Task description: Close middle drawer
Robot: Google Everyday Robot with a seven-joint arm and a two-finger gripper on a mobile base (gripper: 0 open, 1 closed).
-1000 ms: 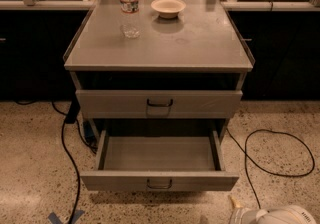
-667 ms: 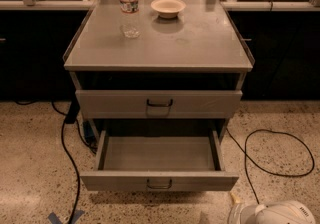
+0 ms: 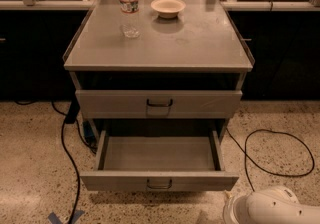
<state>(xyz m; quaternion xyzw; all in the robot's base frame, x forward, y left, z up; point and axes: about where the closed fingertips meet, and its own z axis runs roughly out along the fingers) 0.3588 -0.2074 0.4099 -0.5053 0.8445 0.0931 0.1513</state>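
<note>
The middle drawer (image 3: 120, 182) stands pulled well out of the grey metal cabinet (image 3: 75, 80), toward the camera. Its shallow grey tray is open to view, and its low front carries a small dark loop handle (image 3: 159, 184) at the centre. Above it the top drawer (image 3: 205, 104) sits pushed in, its own handle (image 3: 159, 103) in line with the one below.

On the counter (image 3: 200, 43) that tops the cabinet, a clear water bottle (image 3: 129, 8) stands upright near the back left. A pale bowl (image 3: 168, 7) rests just to its right, apart from it.

A white rounded arm shell (image 3: 272, 208) shows in the bottom right corner, near the open drawer's right front corner but not touching it. The end effector lies at the bottom edge of the view there, and it is spread fully open.

Black cables (image 3: 67, 153) trail over the speckled floor (image 3: 30, 148) on both sides of the cabinet, and a piece of blue tape (image 3: 62, 216) lies at the lower left
</note>
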